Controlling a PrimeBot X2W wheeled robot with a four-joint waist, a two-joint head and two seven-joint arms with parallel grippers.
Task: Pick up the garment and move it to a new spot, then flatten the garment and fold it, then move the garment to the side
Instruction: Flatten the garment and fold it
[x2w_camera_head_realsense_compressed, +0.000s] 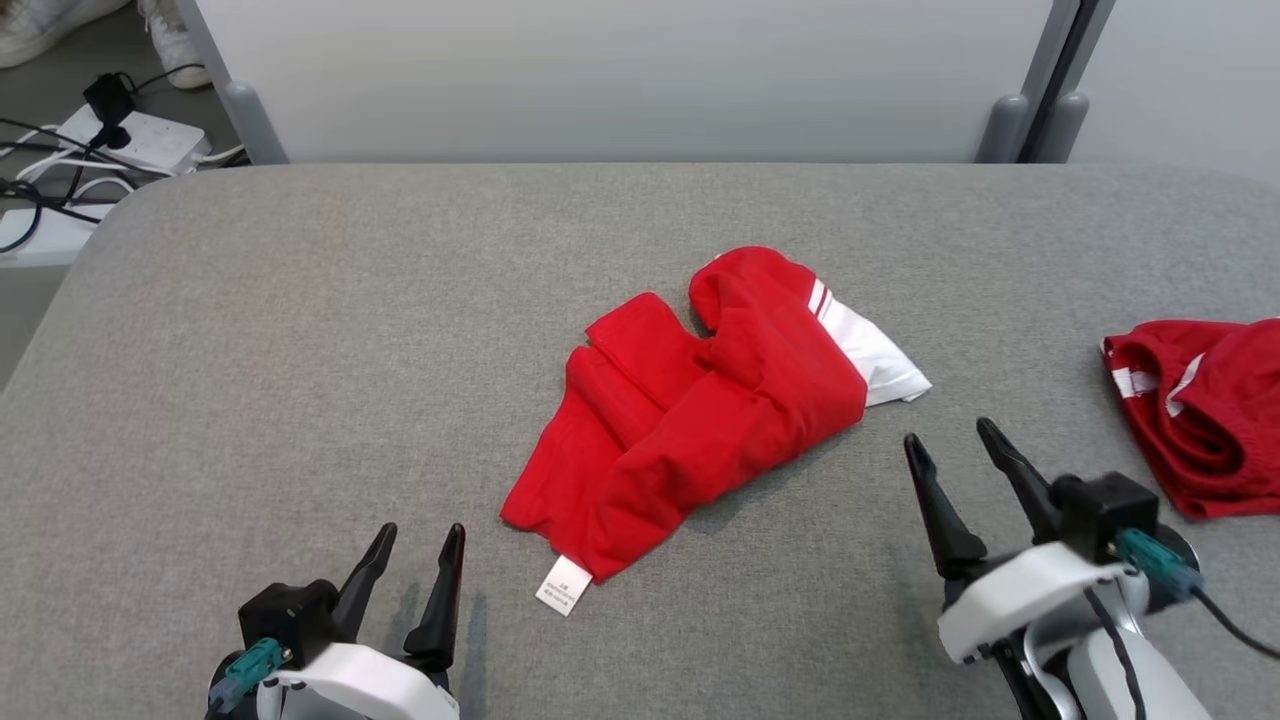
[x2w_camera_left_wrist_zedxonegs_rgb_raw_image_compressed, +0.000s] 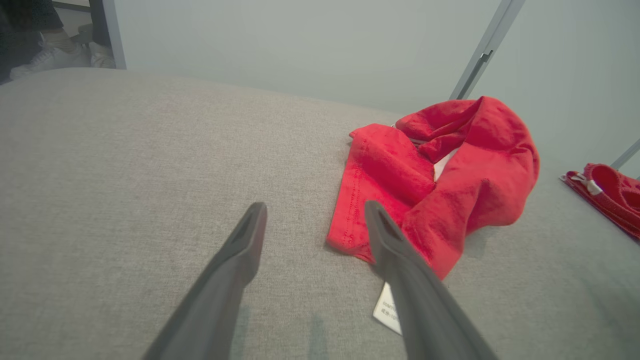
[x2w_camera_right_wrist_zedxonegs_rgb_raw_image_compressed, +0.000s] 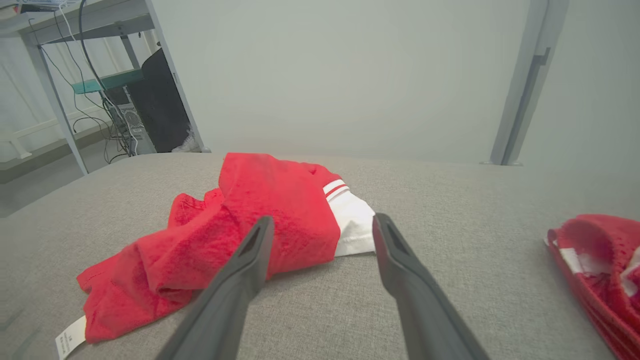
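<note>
Head view is showing the garment (x2w_camera_head_realsense_compressed: 690, 420), red and crumpled, lying near the middle of the grey table (x2w_camera_head_realsense_compressed: 300, 350). Its white part is sticking out toward 2 o'clock, and its label (x2w_camera_head_realsense_compressed: 564, 585) is resting on the table at the 7 o'clock end. The left gripper (x2w_camera_head_realsense_compressed: 422, 528) is sitting at 8 o'clock from the garment, near but apart from it, with its jaws standing apart and holding nothing. The right gripper (x2w_camera_head_realsense_compressed: 948, 432) is sitting at 4 o'clock from the garment, just beside the white part, its jaws also spread and holding nothing. A second garment (x2w_camera_head_realsense_compressed: 1200, 410), red with white stripes, is lying at the 3 o'clock edge. A power strip (x2w_camera_head_realsense_compressed: 140, 135) with cables is lying on the floor at 10 o'clock.

Left wrist view is looking along two parted fingers, with bare table between their tips. The garment (x2w_camera_left_wrist_zedxonegs_rgb_raw_image_compressed: 450, 175) is bunching up at 2 o'clock, and one finger is partly covering the label (x2w_camera_left_wrist_zedxonegs_rgb_raw_image_compressed: 386, 310).

Right wrist view is showing the other pair of fingers, likewise parted. The garment (x2w_camera_right_wrist_zedxonegs_rgb_raw_image_compressed: 240, 220) is lying beyond them toward 10 o'clock, its white part showing between the tips. The second garment (x2w_camera_right_wrist_zedxonegs_rgb_raw_image_compressed: 600, 260) is lying at 3 o'clock.
</note>
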